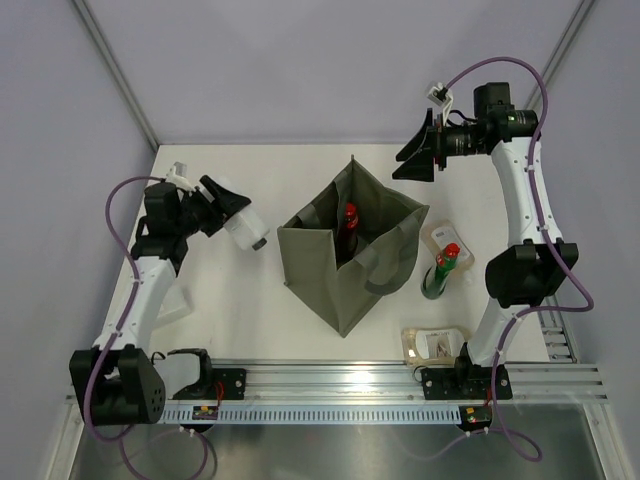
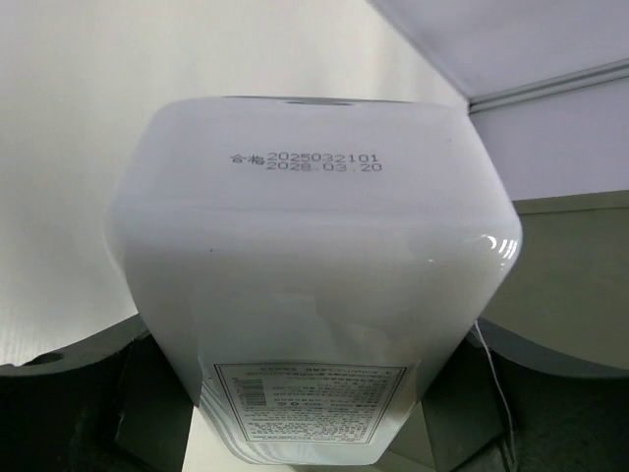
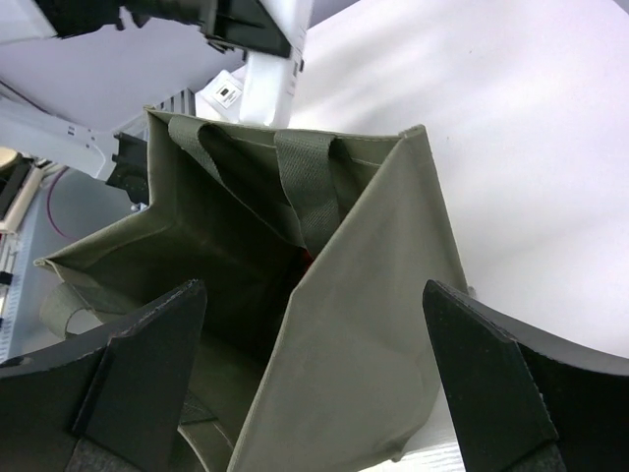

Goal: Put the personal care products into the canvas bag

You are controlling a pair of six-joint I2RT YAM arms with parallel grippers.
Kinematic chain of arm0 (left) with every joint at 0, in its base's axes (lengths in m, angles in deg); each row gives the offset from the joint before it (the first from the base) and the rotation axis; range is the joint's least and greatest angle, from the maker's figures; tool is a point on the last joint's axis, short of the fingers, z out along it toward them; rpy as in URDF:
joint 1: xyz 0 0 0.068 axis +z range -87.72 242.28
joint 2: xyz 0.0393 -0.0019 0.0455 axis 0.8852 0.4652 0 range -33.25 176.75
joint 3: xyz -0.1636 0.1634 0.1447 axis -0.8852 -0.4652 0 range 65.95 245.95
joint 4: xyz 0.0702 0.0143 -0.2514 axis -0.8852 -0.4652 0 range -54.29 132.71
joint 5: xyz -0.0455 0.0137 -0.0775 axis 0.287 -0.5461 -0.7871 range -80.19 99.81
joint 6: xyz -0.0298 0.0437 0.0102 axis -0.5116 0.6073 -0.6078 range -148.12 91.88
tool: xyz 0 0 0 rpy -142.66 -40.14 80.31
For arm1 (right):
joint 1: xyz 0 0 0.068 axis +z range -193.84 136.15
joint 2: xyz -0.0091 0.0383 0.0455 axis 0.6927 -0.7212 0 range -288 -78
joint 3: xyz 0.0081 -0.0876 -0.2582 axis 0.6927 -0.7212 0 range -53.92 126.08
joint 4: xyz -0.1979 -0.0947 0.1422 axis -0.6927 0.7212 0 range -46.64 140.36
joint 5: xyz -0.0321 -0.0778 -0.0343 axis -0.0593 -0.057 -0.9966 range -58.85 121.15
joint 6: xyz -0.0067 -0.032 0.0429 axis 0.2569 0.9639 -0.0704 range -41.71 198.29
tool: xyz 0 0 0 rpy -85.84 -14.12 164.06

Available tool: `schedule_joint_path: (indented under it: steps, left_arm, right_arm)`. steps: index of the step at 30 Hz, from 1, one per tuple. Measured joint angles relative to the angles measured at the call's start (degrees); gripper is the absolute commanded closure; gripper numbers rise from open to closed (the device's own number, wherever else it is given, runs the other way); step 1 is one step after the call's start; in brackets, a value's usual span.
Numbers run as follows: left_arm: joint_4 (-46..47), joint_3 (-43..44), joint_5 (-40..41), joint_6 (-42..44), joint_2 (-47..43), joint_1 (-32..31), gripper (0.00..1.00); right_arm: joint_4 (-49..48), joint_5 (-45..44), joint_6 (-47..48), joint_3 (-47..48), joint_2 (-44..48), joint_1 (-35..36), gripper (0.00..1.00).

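Observation:
The olive-grey canvas bag [image 1: 345, 275] stands open at the table's middle, with a red bottle [image 1: 350, 216] upright inside. My left gripper [image 1: 228, 212] is shut on the white bottle with a grey cap [image 1: 247, 229] and holds it tilted in the air left of the bag. That bottle [image 2: 314, 265] fills the left wrist view. A dark green red-capped bottle [image 1: 440, 272] stands right of the bag, with a beige pouch [image 1: 444, 238] just behind it. My right gripper [image 1: 418, 152] is open and empty, above and behind the bag's far right corner; the bag [image 3: 364, 374] lies below its fingers [image 3: 138, 364].
A beige and clear flat pack [image 1: 434, 342] lies at the front right by the right arm's base. A white object [image 1: 176, 305] lies beside the left arm. The metal rail [image 1: 400, 385] runs along the near edge. Walls close the back and sides.

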Motion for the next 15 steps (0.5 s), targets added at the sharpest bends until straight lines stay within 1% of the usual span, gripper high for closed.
schedule_joint_path:
  steps: [3, 7, 11, 15]
  left_arm:
    - [0.3, 0.8, 0.7, -1.9, -3.2, -0.6, 1.0]
    - [-0.2, 4.4, 1.6, -3.0, -3.6, -4.1, 1.0]
    - [-1.0, 11.4, 3.0, -1.7, -3.6, -9.9, 1.0]
    - [-2.0, 20.8, 4.3, 1.0, -3.6, -15.0, 1.0]
  right_arm:
    - [-1.2, 0.0, -1.5, -1.1, 0.1, -0.3, 0.01]
    - [-1.9, -0.2, -2.8, -1.3, 0.1, -0.4, 0.01]
    - [-2.4, -0.3, -3.2, -1.8, 0.4, -0.6, 0.01]
    - [-2.6, -0.4, -3.2, -3.2, 1.2, -0.6, 0.01]
